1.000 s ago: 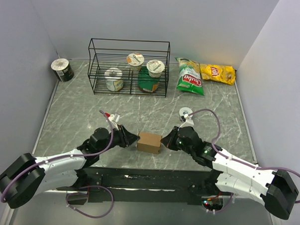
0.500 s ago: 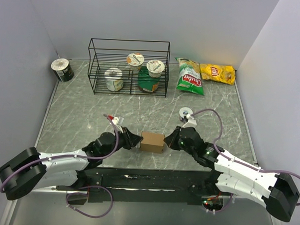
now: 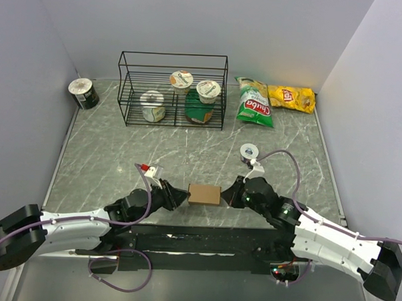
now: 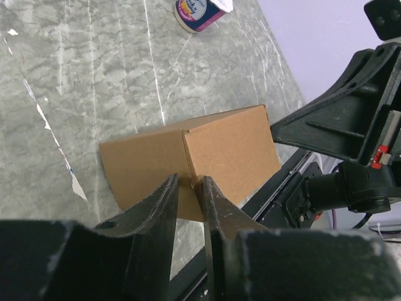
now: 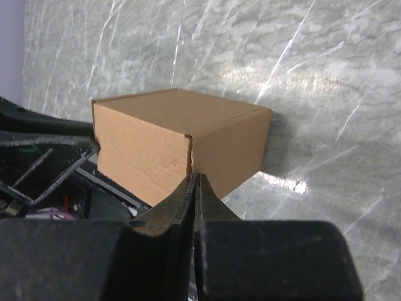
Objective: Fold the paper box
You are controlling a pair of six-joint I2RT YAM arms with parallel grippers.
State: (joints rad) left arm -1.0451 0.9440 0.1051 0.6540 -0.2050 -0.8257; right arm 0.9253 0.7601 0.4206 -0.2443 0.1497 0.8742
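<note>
The paper box (image 3: 204,194) is a small closed brown cardboard box resting on the marble table near its front edge. My left gripper (image 3: 184,196) points at the box's left side. In the left wrist view its tips (image 4: 190,182) touch a vertical corner of the box (image 4: 219,147), jaws a narrow gap apart with nothing between them. My right gripper (image 3: 227,193) sits at the box's right side. In the right wrist view it (image 5: 195,177) is shut, its tips pressed against a corner edge of the box (image 5: 182,128).
A black wire rack (image 3: 171,89) holding yogurt cups stands at the back. A green chip bag (image 3: 254,103) and a yellow one (image 3: 291,98) lie at back right. A can (image 3: 83,93) is at back left, a small cup (image 3: 248,151) behind the right arm. A black rail (image 3: 197,238) runs just in front of the box.
The box has slid slightly toward the near edge and to the right. Both grippers followed it, staying on either side, and the left arm stretched out further.
</note>
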